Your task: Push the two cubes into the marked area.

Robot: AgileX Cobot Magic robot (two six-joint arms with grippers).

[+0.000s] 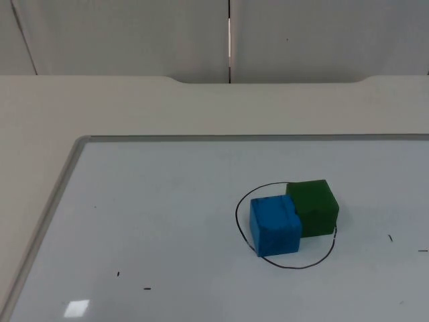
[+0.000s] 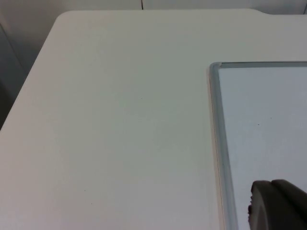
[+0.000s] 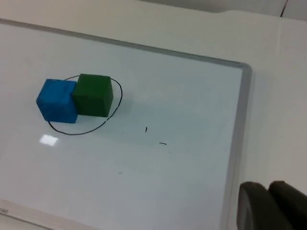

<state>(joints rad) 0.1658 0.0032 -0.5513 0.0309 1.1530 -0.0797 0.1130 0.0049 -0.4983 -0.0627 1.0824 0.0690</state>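
I read the job as nearly or wholly done: blue cube point(image 1: 275, 225) and green cube point(image 1: 314, 206) sit touching, side by side, inside the drawn ring point(image 1: 239, 206) on the whiteboard point(image 1: 167, 221), though each overlaps the line a little. The left gripper point(image 2: 276, 206) waits over the whiteboard's corner rim, well apart from the ring. The right gripper point(image 3: 268, 206) hangs by the opposite rim. Both claws are shut. Only a nudge inward might remain.
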